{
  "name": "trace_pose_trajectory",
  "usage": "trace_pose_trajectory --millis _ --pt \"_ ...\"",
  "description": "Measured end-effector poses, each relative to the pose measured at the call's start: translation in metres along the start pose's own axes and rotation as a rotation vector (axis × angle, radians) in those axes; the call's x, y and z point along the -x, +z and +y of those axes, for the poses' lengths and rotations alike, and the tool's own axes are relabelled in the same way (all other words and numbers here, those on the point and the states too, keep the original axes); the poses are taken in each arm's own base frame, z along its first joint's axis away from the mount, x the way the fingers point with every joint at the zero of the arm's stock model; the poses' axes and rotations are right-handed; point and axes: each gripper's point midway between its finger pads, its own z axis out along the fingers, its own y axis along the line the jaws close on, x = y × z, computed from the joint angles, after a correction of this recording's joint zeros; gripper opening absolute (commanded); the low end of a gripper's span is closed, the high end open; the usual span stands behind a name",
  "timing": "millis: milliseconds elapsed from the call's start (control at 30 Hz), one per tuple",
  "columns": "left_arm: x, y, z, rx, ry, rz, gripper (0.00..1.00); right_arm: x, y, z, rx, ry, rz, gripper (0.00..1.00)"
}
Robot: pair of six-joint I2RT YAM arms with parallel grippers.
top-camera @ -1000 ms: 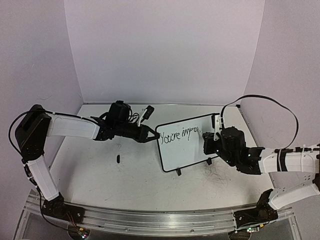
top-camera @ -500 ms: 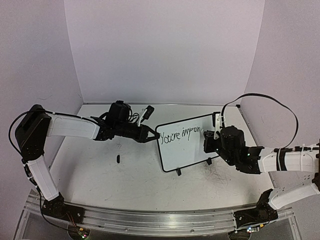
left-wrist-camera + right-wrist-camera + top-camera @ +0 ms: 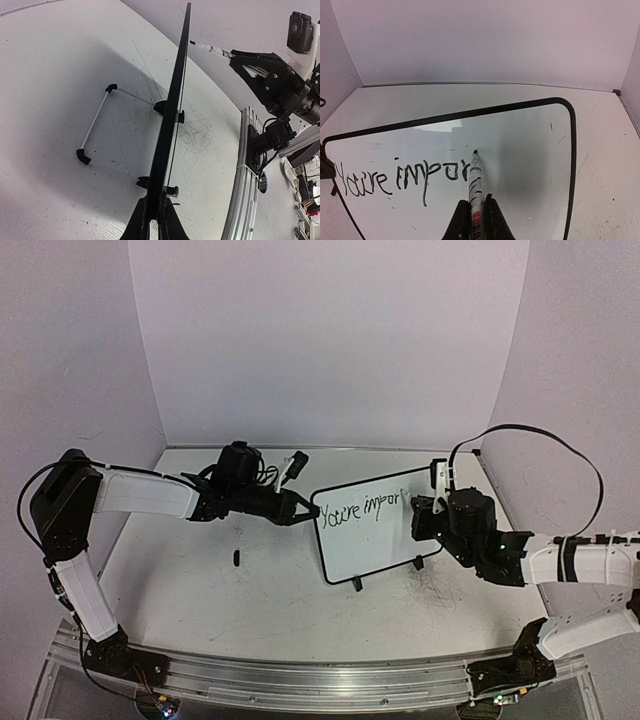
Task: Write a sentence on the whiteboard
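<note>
The whiteboard (image 3: pixel 375 540) stands tilted on its two black feet in the table's middle, with "You're impor" written in black. My left gripper (image 3: pixel 307 511) is shut on its left edge; in the left wrist view the board (image 3: pixel 172 107) shows edge-on between the fingertips (image 3: pixel 141 220). My right gripper (image 3: pixel 422 517) is shut on a white marker (image 3: pixel 475 186) with black markings. The marker's tip touches the board (image 3: pixel 520 150) just right of the last letter, a little above the line of writing.
A small black cap-like piece (image 3: pixel 236 558) lies on the table left of the board. A black and white camera is mounted on the left gripper. The board's wire stand (image 3: pixel 95 131) reaches out behind it. An aluminium rail (image 3: pixel 320 680) runs along the near edge.
My right gripper has moved up and slightly right along the board with the marker, and more of the last letter now shows. The left arm and the board have not moved.
</note>
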Motion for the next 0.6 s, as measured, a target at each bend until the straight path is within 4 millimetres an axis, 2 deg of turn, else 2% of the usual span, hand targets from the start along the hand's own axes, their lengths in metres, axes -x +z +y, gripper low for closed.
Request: trace_pose_trajectory --millis 600 --pt "0.0001 -0.0001 0.0000 0.000 -0.001 0.000 0.00 0.0006 0.0084 0.0006 -0.011 -0.015 -0.005 0.00"
